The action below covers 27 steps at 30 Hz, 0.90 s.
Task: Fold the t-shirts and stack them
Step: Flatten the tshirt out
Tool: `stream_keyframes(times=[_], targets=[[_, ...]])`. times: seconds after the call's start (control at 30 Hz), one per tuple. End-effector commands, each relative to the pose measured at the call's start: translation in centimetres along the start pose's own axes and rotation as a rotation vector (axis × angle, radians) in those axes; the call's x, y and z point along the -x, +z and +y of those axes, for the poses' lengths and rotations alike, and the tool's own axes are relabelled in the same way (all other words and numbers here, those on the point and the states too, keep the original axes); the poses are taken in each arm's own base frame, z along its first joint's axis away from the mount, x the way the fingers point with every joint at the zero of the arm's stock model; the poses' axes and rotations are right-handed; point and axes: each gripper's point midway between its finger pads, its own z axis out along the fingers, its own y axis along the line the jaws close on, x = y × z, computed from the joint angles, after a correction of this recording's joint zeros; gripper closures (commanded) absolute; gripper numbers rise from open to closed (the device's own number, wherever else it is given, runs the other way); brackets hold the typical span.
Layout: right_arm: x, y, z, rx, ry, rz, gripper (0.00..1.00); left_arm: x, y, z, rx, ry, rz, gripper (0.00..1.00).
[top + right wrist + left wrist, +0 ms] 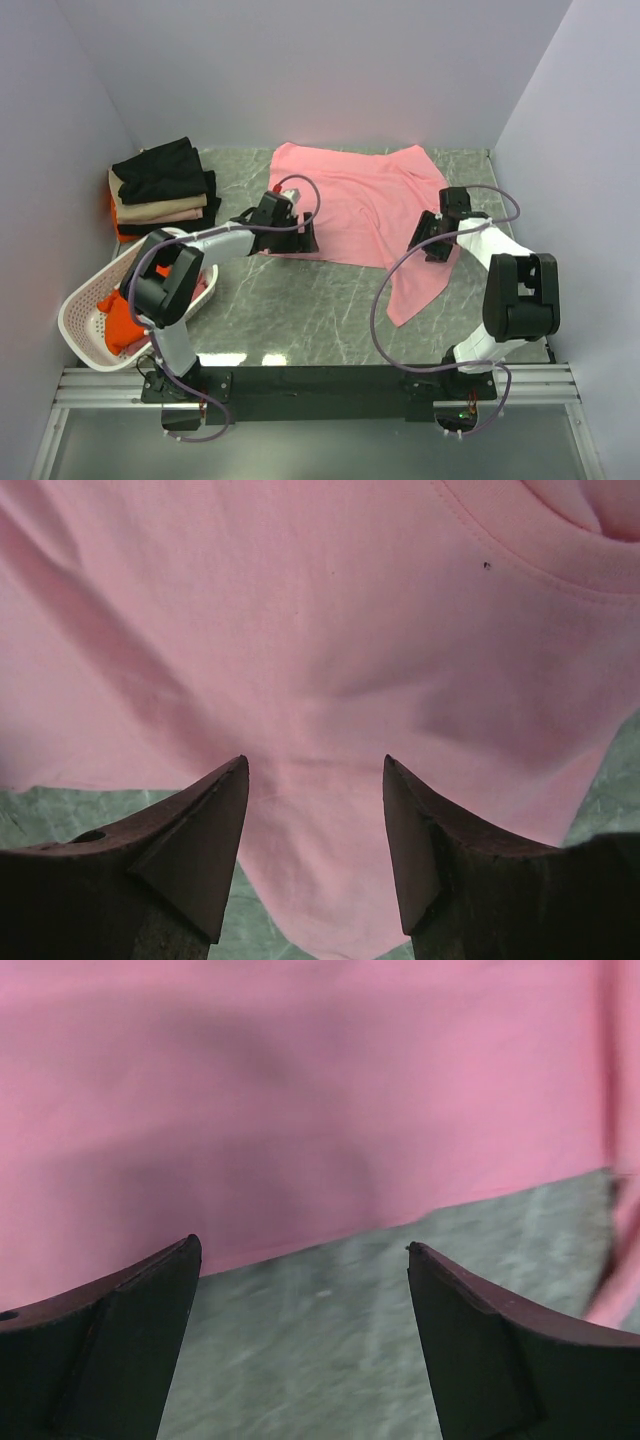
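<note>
A light pink t-shirt [345, 200] lies spread on the table, with one part trailing toward the front right. My left gripper [308, 238] is at its near left hem, open. In the left wrist view the left gripper [303, 1248] has bare table between its fingers, and the pink t-shirt [300, 1110] edge is just ahead of the tips. My right gripper [424, 243] stands open over the shirt's right side. In the right wrist view the pink t-shirt [320, 630] runs under and between the spread fingers of the right gripper [315, 763].
Folded shirts are stacked at the back left, a black one [160, 168] on top and a beige one [160, 210] below. A white perforated basket [75, 310] at the front left holds an orange-red shirt [122, 318]. Walls close in three sides.
</note>
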Motion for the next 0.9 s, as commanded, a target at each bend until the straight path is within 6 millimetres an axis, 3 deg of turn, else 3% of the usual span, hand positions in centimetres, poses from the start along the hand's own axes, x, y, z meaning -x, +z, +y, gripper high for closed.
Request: stream_keyframes(times=[0.0, 0.17, 0.53, 0.73, 0.87], targets=[[2.2, -0.1, 0.6, 0.007, -0.014, -0.057, 0.37, 0.3, -0.8, 2.5, 0.008, -0.053, -0.026, 0.10], [2.5, 0.4, -1.3, -0.046, 0.007, -0.056, 0.38, -1.1, -1.7, 6.0, 0.069, -0.089, -0.015, 0.10], [3.4, 1.2, -3.9, -0.160, 0.014, -0.053, 0.39, -1.1, -2.6, 10.1, 0.157, -0.142, -0.025, 0.10], [3.9, 2.0, -5.4, -0.210, 0.030, -0.033, 0.39, 0.9, -3.8, 13.0, 0.219, -0.199, -0.070, 0.10], [4.4, 2.5, -5.7, -0.223, 0.034, -0.021, 0.39, 2.7, -4.4, 13.4, 0.230, -0.211, -0.107, 0.10]])
